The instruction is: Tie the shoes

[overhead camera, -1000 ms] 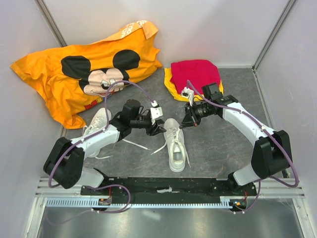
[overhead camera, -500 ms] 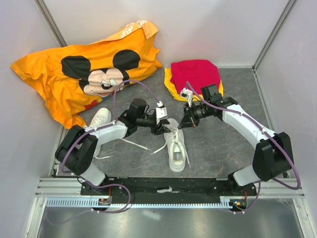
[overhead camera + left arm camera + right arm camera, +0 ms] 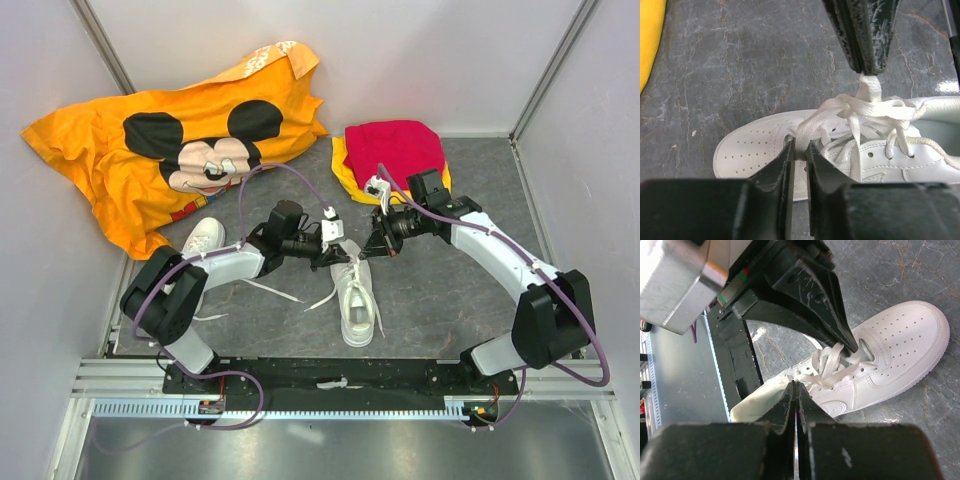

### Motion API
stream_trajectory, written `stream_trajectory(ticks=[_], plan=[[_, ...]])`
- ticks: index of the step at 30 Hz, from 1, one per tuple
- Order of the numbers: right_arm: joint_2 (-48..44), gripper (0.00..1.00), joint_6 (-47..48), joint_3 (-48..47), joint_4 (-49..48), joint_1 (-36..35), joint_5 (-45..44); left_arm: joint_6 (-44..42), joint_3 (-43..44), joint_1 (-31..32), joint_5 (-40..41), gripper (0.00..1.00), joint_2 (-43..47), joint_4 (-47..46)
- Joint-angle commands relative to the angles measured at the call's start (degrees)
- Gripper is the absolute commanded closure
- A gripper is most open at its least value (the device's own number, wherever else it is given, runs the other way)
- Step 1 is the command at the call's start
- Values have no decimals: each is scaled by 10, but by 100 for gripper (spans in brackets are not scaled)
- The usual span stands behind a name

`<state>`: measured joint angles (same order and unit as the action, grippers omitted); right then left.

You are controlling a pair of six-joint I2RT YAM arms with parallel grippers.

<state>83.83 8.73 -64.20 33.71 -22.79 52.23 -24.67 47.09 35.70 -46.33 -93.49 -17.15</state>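
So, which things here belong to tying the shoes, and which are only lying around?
Part of the job: middle shoe, its laces, second shoe at the left, left gripper and right gripper, both pinching the laces.
Just lying about: orange mouse shirt, red cloth, yellow cloth under it.

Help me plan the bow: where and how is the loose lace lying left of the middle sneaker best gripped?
Pinch the loose lace midway along the stretch lying flat on the table left of the sneaker, coming straight down from above and closing across its width. There it lies clear of the sole; nearer the eyelets it probably tangles with other strands.
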Motion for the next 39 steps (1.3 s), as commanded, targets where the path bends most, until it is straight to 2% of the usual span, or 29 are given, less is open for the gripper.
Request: stream_trajectory(ticks=[1, 3, 13, 21, 29, 39], plan=[[-27, 100, -1, 1, -15, -2, 11, -13, 6, -4, 17, 94, 29, -12], [-33, 100, -1, 4, -12, -2, 8, -22, -9, -6, 23, 98, 65, -3], [-72, 100, 8, 22, 20, 18, -47, -54, -54, -9, 84, 98, 229, 134], [-89, 100, 34, 42, 46, 27, -86, -51, -73, -9, 144, 98, 276, 207], [-103, 100, 78, 65, 73, 32, -131, -57, -110, -11, 215, 99, 312, 229], [-123, 100, 69, 77, 68, 45, -188, -71, -144, -25, 258, 98, 383, 248]])
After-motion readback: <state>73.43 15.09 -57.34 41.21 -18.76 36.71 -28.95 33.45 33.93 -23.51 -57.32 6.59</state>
